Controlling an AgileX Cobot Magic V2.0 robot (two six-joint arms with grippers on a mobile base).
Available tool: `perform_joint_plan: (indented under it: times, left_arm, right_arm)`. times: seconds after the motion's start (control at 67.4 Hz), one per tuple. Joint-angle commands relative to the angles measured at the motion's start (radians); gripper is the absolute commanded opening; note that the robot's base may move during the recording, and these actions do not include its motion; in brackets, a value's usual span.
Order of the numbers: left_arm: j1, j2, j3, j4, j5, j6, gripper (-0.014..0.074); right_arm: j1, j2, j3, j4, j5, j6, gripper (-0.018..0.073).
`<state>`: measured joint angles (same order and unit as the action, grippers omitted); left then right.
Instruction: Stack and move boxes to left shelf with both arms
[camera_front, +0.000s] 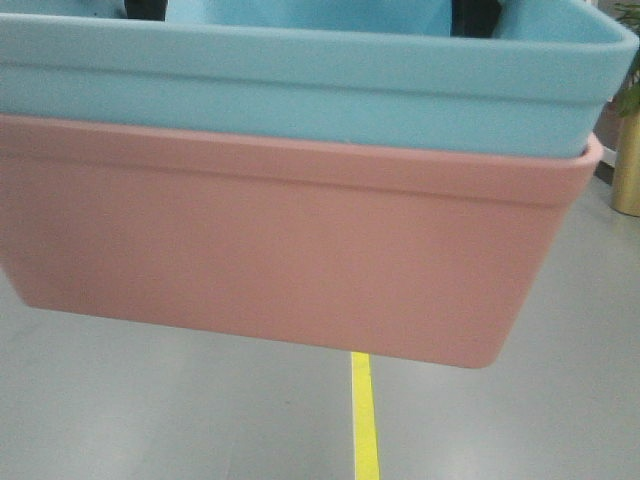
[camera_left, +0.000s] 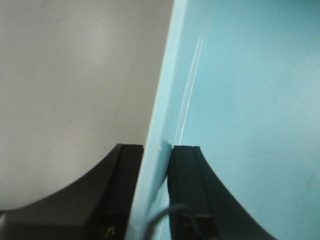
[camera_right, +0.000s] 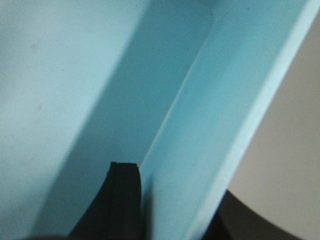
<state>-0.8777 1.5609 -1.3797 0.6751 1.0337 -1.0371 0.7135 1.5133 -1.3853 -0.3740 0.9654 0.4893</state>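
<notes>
The light blue box sits nested inside the salmon pink box, and the stack hangs tilted above the floor, filling the front view. My left gripper is shut on the blue box's side wall, one black finger on each face. On the same wall my right gripper is shut too, with its inner finger against the inside face and the outer finger partly hidden behind the rim. The left shelf is out of view.
Grey floor with a yellow line lies below the stack. A gold-coloured pot with a plant stands at the right edge. Dark parts of both arms show above the blue rim.
</notes>
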Motion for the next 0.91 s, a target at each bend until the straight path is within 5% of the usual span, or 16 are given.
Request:
perform_joint_plan:
  times: [0.0, 0.891]
  left_arm:
    - [-0.031, -0.035, -0.047, 0.000, -0.278, 0.000, -0.0008]
    - [-0.031, -0.035, -0.047, 0.000, -0.278, 0.000, -0.0008]
  right_arm:
    - [0.042, -0.041, -0.055, 0.104, -0.258, -0.029, 0.0056]
    - [0.042, -0.041, -0.055, 0.104, -0.258, -0.029, 0.0056]
